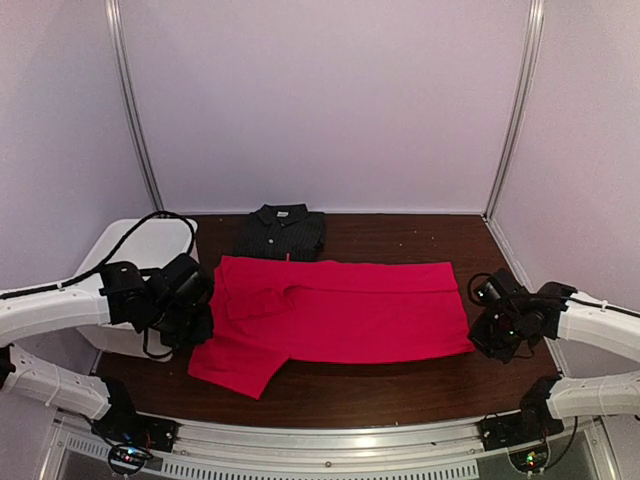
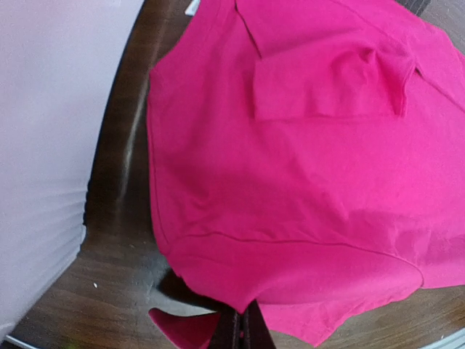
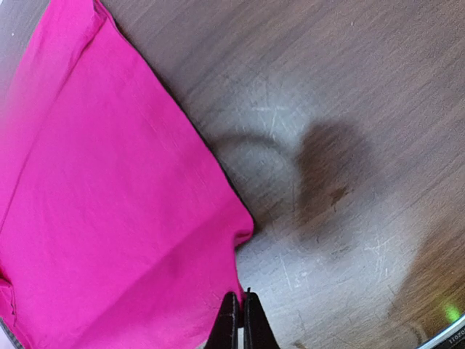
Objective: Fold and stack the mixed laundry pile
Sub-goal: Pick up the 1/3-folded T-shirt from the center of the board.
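We see the bright red short-sleeved T-shirt (image 1: 350, 310) spread on the dark wooden bench (image 1: 400, 385), the folded charcoal pinstriped shirt (image 1: 280, 232) just behind. Our left pincer (image 2: 240, 331) pinches the red hem; our right pincer (image 3: 240, 320) is pressed together at its edge.

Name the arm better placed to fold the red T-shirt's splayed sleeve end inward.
Left. The left gripper is shut on the red T-shirt at that end's hem, beside the splayed flap. The right gripper is shut on the hem by the opposite corner, across the whole shirt.
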Available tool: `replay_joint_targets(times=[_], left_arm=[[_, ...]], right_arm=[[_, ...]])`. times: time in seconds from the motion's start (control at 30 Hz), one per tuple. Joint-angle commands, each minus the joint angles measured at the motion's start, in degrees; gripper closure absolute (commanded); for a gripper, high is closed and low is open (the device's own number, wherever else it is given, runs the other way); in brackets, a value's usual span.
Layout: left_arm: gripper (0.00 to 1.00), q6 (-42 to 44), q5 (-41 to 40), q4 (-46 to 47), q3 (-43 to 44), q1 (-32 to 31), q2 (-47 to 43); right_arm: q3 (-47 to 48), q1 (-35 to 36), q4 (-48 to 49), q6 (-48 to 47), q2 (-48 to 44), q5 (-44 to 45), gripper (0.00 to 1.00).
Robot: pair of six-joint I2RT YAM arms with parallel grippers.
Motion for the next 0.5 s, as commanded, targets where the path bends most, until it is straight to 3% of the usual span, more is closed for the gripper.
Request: replay_joint_targets(times=[0.0, 0.47], left_arm=[[1.0, 7.58, -2.37, 0.28, 4.67, 4.1, 2.51], [1.0, 14.55, -4.39, 8.69, 11.22, 9.8, 14.61]], right_arm=[[2.75, -4.43, 0.97, -6.17, 1.85, 2.46, 1.0], [9.88, -15.52, 10.25, -20.88, 15.12, -0.15, 1.0]])
